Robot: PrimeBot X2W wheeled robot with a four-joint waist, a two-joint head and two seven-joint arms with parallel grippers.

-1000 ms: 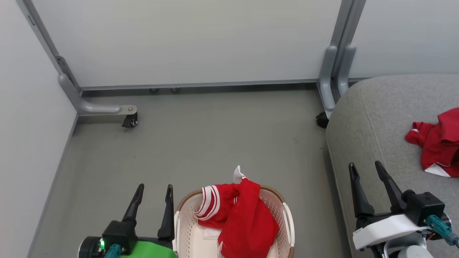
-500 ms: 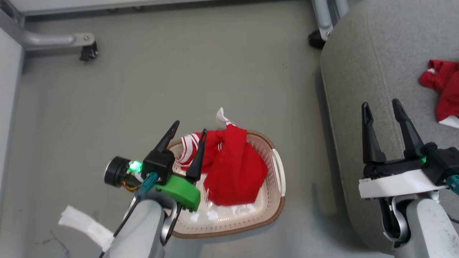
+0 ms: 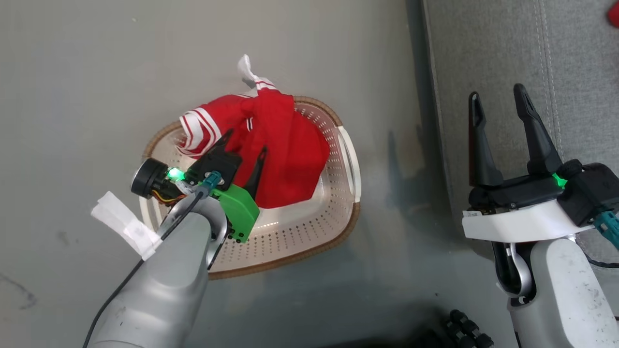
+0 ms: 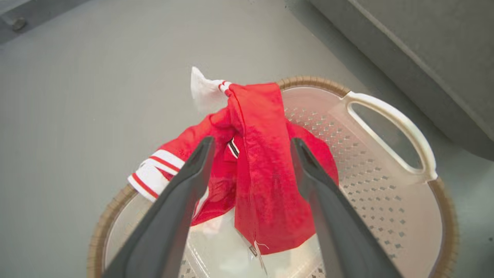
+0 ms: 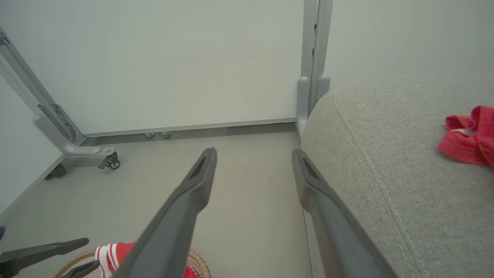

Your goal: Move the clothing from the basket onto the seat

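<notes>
As your open left gripper (image 3: 245, 141) hangs over the bright red striped fabric clothing (image 3: 285, 145) in the cream perforated plastic basket (image 3: 309, 227), drop straight down; your open right gripper (image 3: 497, 94) stands well apart.

One basket (image 3: 314, 222), one seat (image 3: 483, 48), two pieces of clothing (image 3: 285, 145) — one left hand (image 3: 247, 139), one right hand (image 3: 497, 92)

Grey floor (image 3: 96, 58), basket (image 3: 300, 227) on it beside seat (image 3: 483, 48)
</notes>
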